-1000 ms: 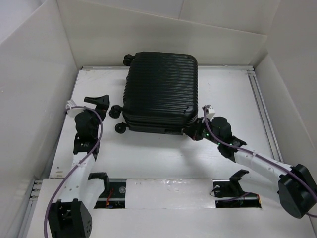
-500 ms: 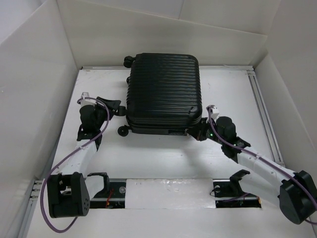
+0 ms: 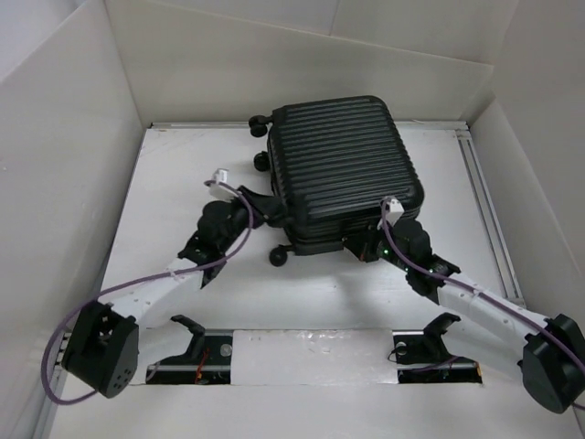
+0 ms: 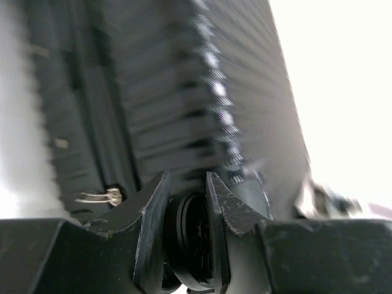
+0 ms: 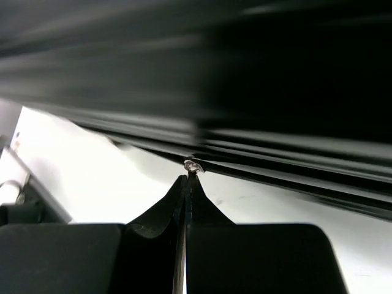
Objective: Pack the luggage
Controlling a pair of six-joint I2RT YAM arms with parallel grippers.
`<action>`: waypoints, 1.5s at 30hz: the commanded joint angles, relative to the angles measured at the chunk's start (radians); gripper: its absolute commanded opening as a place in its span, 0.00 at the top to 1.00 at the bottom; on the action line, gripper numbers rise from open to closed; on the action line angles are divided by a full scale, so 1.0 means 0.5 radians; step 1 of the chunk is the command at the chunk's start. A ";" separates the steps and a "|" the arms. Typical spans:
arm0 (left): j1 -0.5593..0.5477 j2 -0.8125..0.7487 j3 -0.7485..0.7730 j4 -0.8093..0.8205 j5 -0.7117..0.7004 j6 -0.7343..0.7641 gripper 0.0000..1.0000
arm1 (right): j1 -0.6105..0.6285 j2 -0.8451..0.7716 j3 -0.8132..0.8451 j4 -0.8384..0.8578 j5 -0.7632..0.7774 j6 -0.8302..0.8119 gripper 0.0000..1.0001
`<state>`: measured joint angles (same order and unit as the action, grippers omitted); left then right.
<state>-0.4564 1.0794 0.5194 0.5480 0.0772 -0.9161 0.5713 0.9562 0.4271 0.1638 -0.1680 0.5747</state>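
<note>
Left wrist: gripper [image 4: 187, 184] rnd luggage [image 4: 184, 92] wheel [image 4: 191, 239]

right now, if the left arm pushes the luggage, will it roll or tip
Lying flat on its broad side, the luggage would probably slide or pivot, not roll or tip. Its ribbed shell looks stiff. The wheel in the left gripper may swivel, loosening that hold.

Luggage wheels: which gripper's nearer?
Left. The left gripper is clamped around one wheel on the luggage's wheeled side. The right gripper is shut at the luggage's near edge, away from the wheels.
</note>
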 commanded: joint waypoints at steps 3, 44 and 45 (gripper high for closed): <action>-0.596 0.148 0.154 0.257 0.223 -0.079 1.00 | 0.394 0.081 0.226 0.277 -0.048 0.170 1.00; -0.894 -0.011 0.093 0.435 0.352 -0.266 1.00 | 1.361 1.033 0.800 0.635 1.307 0.473 1.00; -0.915 -0.039 0.075 0.435 0.352 -0.266 1.00 | 1.361 1.060 0.778 0.706 1.394 0.516 1.00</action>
<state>-0.8207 1.1156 0.5556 0.7029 0.0227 -0.9386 1.2095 1.4254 0.7357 0.1364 0.7151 0.7357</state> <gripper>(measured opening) 0.172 0.009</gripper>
